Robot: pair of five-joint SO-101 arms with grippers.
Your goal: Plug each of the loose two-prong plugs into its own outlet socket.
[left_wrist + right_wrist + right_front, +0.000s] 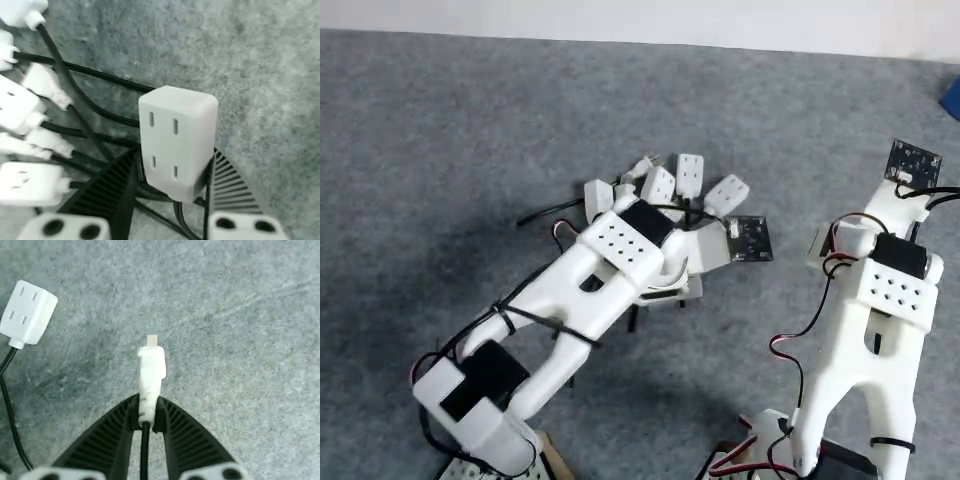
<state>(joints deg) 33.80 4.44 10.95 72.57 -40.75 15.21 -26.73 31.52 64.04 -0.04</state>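
Note:
My left gripper (175, 159) is shut on a white outlet socket (177, 125) that has two pairs of slots facing the camera and a black cord trailing under it. In the high view this arm (620, 250) stretches into the pile of white sockets and plugs (690, 180) at the table's middle. My right gripper (147, 405) is shut on a white two-prong plug (151, 367), whose metal prongs point away over the grey carpet. That arm (880, 290) stands at the right, apart from the pile.
Several other white sockets (27, 182) and plugs (45, 82) on black cords lie beside the held socket. Another socket (26, 314) lies off to one side of the held plug. Bare grey carpet (470, 130) stretches to the far left. A blue object (952, 95) sits at the right edge.

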